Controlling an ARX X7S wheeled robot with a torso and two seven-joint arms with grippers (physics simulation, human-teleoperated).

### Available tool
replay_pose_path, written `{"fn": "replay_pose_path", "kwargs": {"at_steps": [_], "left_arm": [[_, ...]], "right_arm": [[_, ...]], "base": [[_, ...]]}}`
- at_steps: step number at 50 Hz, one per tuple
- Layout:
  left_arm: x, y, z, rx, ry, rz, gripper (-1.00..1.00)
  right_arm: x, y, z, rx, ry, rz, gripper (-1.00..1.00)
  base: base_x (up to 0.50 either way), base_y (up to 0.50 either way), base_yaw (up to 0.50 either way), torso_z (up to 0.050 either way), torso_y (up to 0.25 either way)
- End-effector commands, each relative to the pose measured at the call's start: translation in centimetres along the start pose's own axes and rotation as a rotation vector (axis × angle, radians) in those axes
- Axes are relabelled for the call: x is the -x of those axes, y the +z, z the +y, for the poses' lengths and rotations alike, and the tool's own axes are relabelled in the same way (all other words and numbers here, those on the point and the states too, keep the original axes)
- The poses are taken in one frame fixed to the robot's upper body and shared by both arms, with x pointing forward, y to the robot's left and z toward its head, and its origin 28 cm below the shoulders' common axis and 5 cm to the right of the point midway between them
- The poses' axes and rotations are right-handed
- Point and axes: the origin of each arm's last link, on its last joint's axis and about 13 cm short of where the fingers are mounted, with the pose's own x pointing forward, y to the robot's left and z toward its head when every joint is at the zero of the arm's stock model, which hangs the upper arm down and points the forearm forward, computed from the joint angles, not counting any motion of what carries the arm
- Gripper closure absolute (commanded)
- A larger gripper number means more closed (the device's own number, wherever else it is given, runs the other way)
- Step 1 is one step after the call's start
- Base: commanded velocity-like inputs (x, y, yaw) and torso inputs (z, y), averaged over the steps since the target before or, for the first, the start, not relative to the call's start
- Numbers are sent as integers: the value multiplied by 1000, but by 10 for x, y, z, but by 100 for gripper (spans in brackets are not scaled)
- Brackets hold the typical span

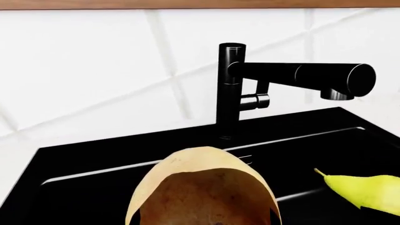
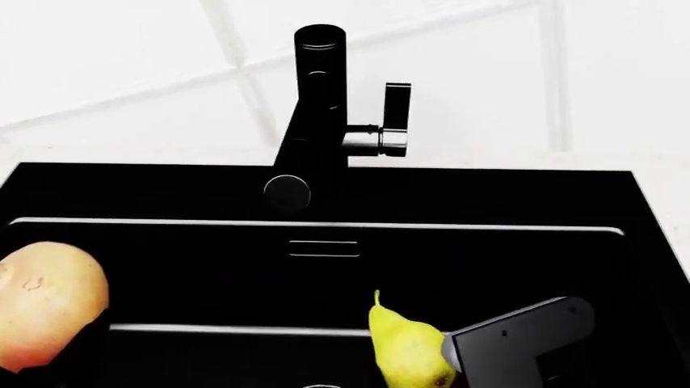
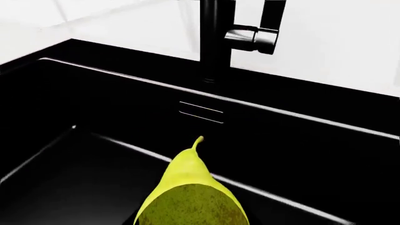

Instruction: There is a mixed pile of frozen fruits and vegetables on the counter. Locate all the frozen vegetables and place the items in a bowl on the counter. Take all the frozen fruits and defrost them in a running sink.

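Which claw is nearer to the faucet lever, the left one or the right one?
Right. The right claw, at the pear, sits below the lever. The left claw is out of frame, with the tan fruit far to the left.

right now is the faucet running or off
Off, it appears: no water falls from the faucet spout into the sink.

Yellow pear [image 2: 408,349], matte black sink [image 2: 194,267]

I see the white surface [image 2: 663,174] framing the black sink [image 2: 161,194] set into it; the black faucet [image 2: 313,105] stands at the sink's back edge, below white wall tiles.
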Motion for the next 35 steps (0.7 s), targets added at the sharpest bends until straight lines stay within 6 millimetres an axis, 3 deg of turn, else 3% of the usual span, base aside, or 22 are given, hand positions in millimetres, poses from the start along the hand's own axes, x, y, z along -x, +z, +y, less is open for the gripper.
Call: {"fn": "replay_pose_path", "kwargs": {"at_steps": [1,20,28,29,35], "left_arm": [[1,2,2,46,10,-41,100],[-3,4,0,49,12,-38,100],[0,4,1,49,13,-38,100],[1,4,2,50,13,-37,100],[0,2,2,51,8,-35,100]], "right_arm": [[-31,-17,4,30,47,36,100],[-46,-41,6,21,68,125,100],[-42,-34,6,4,58,89,100],[-41,-34,5,6,50,89,-100],[-32,-30,4,-8,11,47,-100]], "base": [[32,0,0,0,0],[32,0,2,0,1],[33,0,4,1,0],[33,0,4,0,0],[33,0,4,0,0]]}}
